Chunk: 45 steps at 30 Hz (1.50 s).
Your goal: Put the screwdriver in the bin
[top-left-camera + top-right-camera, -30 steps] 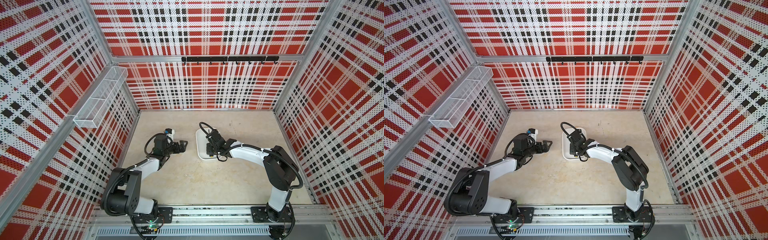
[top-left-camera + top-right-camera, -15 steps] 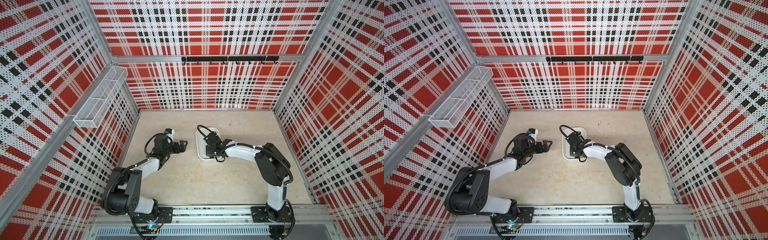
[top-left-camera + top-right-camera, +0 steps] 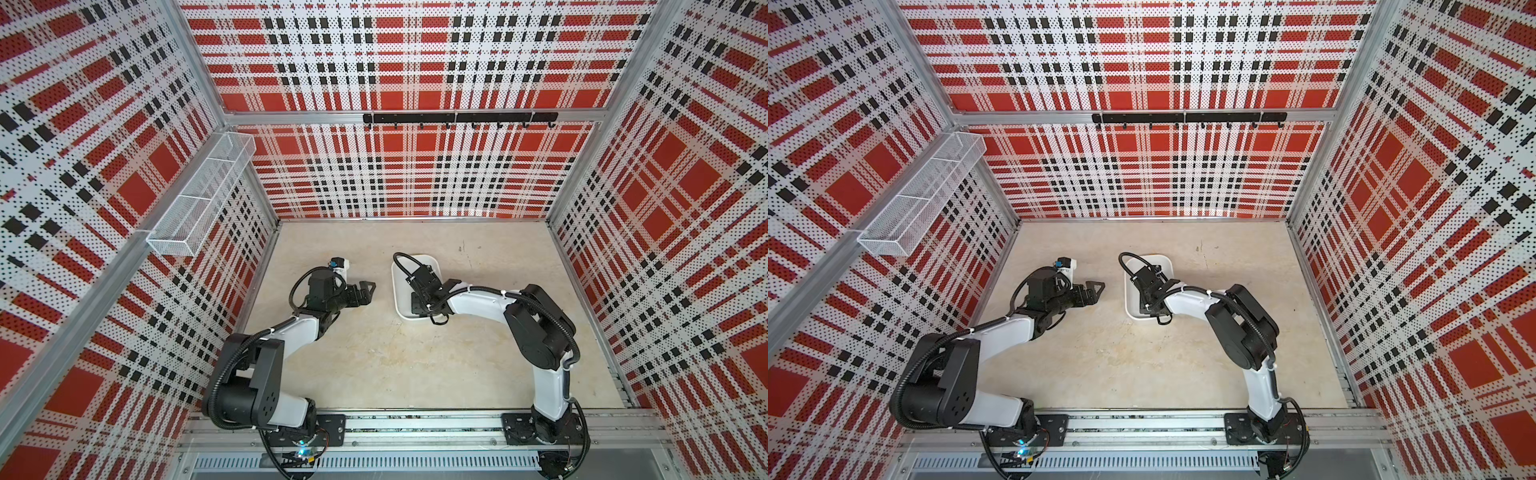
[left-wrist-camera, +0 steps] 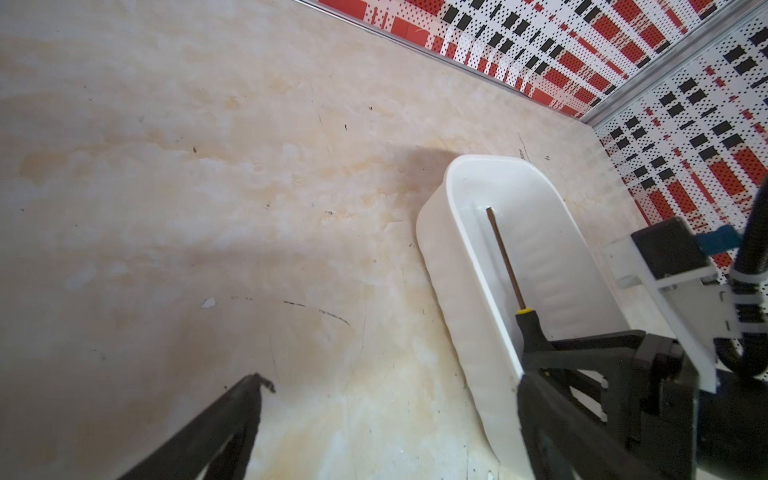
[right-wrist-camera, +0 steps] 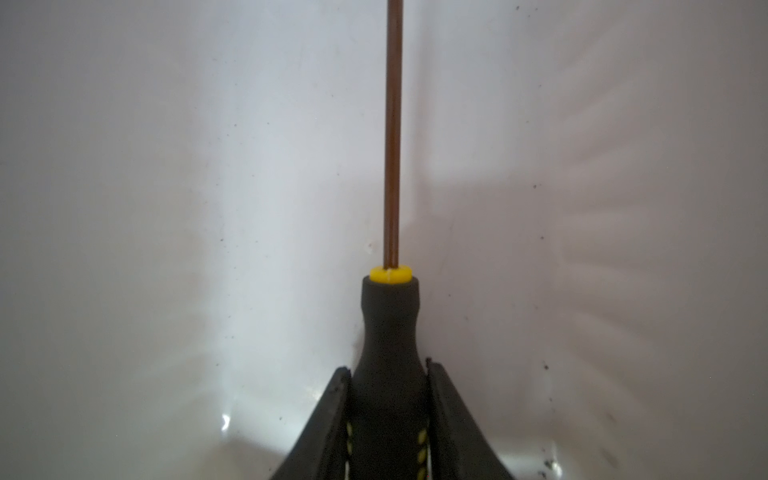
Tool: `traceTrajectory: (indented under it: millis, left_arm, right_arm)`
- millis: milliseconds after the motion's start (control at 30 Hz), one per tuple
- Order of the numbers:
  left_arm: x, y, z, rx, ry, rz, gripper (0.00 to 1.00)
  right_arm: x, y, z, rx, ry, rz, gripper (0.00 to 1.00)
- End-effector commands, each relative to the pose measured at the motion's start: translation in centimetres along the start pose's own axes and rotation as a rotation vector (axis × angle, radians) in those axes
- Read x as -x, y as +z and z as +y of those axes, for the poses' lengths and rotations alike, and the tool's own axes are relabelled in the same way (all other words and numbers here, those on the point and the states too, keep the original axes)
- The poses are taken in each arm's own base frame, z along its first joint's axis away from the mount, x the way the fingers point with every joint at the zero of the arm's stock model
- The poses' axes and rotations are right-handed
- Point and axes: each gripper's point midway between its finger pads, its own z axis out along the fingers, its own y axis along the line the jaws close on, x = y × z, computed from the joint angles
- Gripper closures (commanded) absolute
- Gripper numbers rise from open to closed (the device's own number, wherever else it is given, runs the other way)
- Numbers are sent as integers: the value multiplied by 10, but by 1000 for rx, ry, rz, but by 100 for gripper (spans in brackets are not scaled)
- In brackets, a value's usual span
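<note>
The bin [image 3: 400,300] is a shallow white tray in the middle of the floor, seen in both top views [image 3: 1131,301]. My right gripper [image 3: 417,302] reaches down into it and hides the screwdriver from above. In the right wrist view the gripper [image 5: 388,370] is shut on the screwdriver's black handle [image 5: 390,332], and the thin shaft runs ahead over the bin's white floor [image 5: 166,208]. The left wrist view shows the screwdriver [image 4: 505,257] lying low inside the bin [image 4: 457,291]. My left gripper [image 3: 366,289] [image 4: 390,386] hovers open and empty to the left of the bin.
A white wire-mesh basket [image 3: 199,195] hangs on the left wall. A black hook rail [image 3: 459,118] is mounted on the back wall. Plaid pegboard walls close in the beige floor [image 3: 374,357] on three sides.
The right arm has folded its elbow leftward and carried the gripper with the screwdriver farther over and down into the bin. The left arm has stayed still.
</note>
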Motion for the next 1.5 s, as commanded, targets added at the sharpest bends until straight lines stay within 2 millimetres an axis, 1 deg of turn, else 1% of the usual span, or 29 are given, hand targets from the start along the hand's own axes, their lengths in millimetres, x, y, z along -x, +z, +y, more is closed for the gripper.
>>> traceTrajectory:
  millis: [0,100,167,267,367,467,533,600,700,800,900,1067,1133,1200,1233,1300,1333,1467]
  left_arm:
    - [-4,0,0,-14,3,6,2]
    - [-4,0,0,-15,3,6,2]
    - [-4,0,0,-15,2,7,2]
    - [-4,0,0,-15,2,6,2]
    - [-3,-1,-1,-16,7,1,2]
    - [0,-3,-4,-21,23,-12,2]
    - [4,-8,-5,-15,39,-39,2]
    - [12,-15,-4,8,54,-84,2]
    - [26,-29,1,73,69,-163,2]
    - [39,-46,5,129,90,-249,2]
    - [51,-66,6,169,126,-354,2]
    - [70,-101,8,252,217,-534,2]
    - [74,-116,9,283,255,-614,2]
    - [75,-129,12,320,288,-681,2]
    - [75,-135,13,334,300,-715,2]
    - [74,-145,15,357,324,-767,2]
    - [74,-149,17,370,337,-786,2]
    - [70,-160,30,434,361,-830,2]
  right_arm:
    - [6,-1,4,-4,9,-23,64]
    - [8,-3,4,-2,9,-28,57]
    - [9,-5,4,-1,9,-33,55]
    - [13,-13,5,5,8,-46,54]
    - [24,-32,8,30,-9,-81,53]
    - [39,-65,9,57,-66,-139,50]
    - [49,-87,1,39,-110,-204,50]
    - [59,-108,-14,2,-183,-302,49]
    - [66,-136,-48,-84,-256,-481,49]
    - [68,-164,-88,-174,-274,-653,51]
    - [63,-181,-118,-188,-277,-746,50]
    - [56,-206,-179,-262,-156,-875,47]
    - [52,-216,-198,-279,-135,-962,46]
    - [47,-227,-212,-296,-122,-1059,43]
    - [43,-231,-219,-307,-121,-1106,41]
    - [36,-238,-230,-326,-111,-1183,38]
    - [33,-237,-237,-337,-101,-1201,38]
    - [29,-222,-261,-365,-53,-1181,38]
